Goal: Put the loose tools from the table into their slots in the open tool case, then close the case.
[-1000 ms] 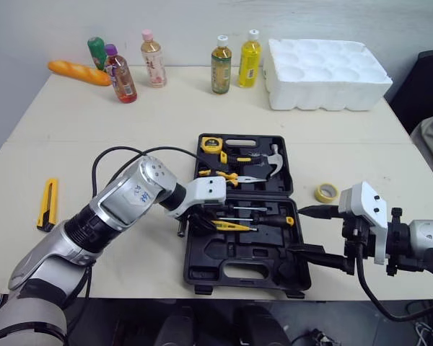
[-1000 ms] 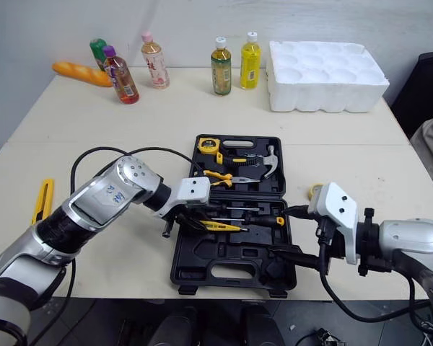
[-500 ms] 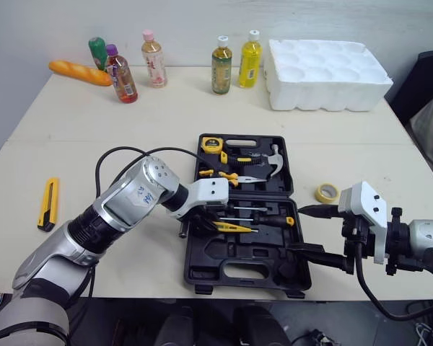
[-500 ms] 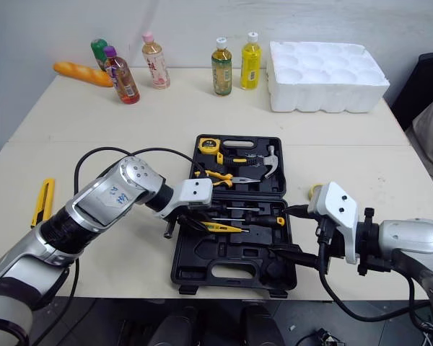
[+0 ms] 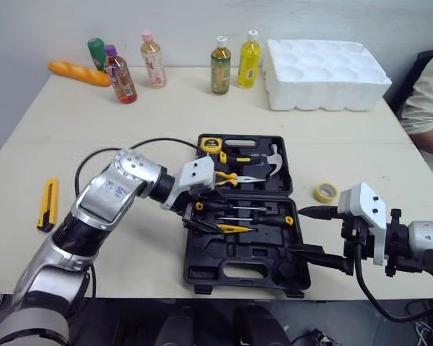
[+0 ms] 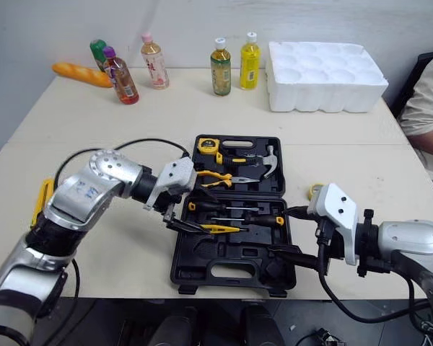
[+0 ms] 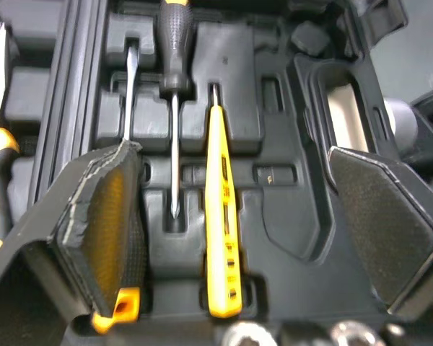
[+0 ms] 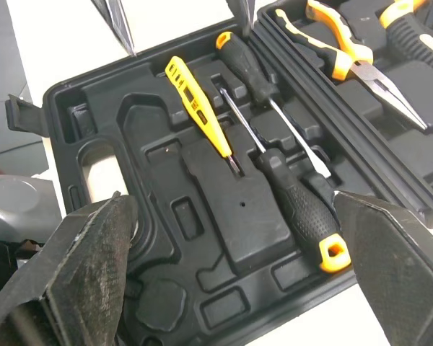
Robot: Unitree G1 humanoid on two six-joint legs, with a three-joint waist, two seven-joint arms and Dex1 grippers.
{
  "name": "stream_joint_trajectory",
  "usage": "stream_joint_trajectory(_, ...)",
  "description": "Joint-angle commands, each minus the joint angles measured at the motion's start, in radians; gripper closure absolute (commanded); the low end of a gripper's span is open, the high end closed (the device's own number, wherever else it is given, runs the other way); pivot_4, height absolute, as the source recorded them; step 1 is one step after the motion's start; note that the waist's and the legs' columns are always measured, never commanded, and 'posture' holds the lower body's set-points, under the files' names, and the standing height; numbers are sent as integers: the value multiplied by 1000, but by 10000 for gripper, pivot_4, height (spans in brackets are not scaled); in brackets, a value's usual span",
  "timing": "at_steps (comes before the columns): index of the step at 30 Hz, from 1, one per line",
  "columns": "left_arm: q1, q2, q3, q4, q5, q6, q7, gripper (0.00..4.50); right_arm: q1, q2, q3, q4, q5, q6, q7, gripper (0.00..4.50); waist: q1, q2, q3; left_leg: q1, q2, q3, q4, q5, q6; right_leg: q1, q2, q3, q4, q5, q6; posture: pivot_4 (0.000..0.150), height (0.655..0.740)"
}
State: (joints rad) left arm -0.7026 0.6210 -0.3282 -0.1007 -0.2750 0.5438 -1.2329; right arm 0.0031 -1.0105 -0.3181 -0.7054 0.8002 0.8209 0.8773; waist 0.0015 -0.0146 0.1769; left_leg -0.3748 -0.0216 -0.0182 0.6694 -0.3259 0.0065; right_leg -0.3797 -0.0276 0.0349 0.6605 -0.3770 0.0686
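Note:
The black tool case lies open mid-table. Its far half holds a tape measure, pliers and a hammer. In the near half lie black-handled screwdrivers and a yellow tester screwdriver in its slot. My left gripper hovers open just above the tester, holding nothing. My right gripper stands open at the case's right edge. A yellow utility knife lies far left on the table. A yellow tape roll sits right of the case.
Several bottles and a bread loaf line the table's back. A white foam tray sits at the back right. A person's sleeve shows at the right edge. A black cable loops over my left arm.
My left gripper has opened and drawn back up, leaving the yellow tester in the case. A person's sleeve has come in at the right. The right arm is still.

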Motion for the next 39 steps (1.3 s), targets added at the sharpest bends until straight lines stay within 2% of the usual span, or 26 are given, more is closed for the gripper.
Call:
stream_joint_trajectory(1,76,-43,54,80,-1,-260,-15,13081,-26,6,11,-25,15,-22,2,0,0,0,0,0,0,0,0,0,0,0,0,0,0,0,0,1500,7400)
stream_joint_trajectory(4,110,-106,65,150,5,-321,34,26100,-38,1,26,-15,6,-29,11,0,1,0,0,0,0,0,0,0,0,0,0,0,0,0,0,1500,7400)
stream_joint_trajectory(8,130,-142,49,189,45,-415,49,44206,-62,-7,38,-4,6,-29,15,0,3,0,0,0,0,0,1,0,1,0,0,0,0,0,0,1500,7400)
stream_joint_trajectory(25,145,-147,-14,294,181,-533,46,44814,-87,-27,58,19,-6,-26,58,0,0,0,0,1,0,0,2,0,1,1,0,0,1,0,0,1500,7400)
stream_joint_trajectory(33,133,-140,-45,365,264,-662,71,44814,-88,-28,53,18,-3,-24,57,0,-2,1,-1,4,0,0,1,0,1,4,0,0,1,0,0,1500,7400)
stream_joint_trajectory(39,108,-132,-68,400,289,-615,84,44814,-82,-23,48,13,0,-22,48,0,-5,1,-2,6,0,0,1,-1,2,4,1,0,2,0,0,1500,7400)
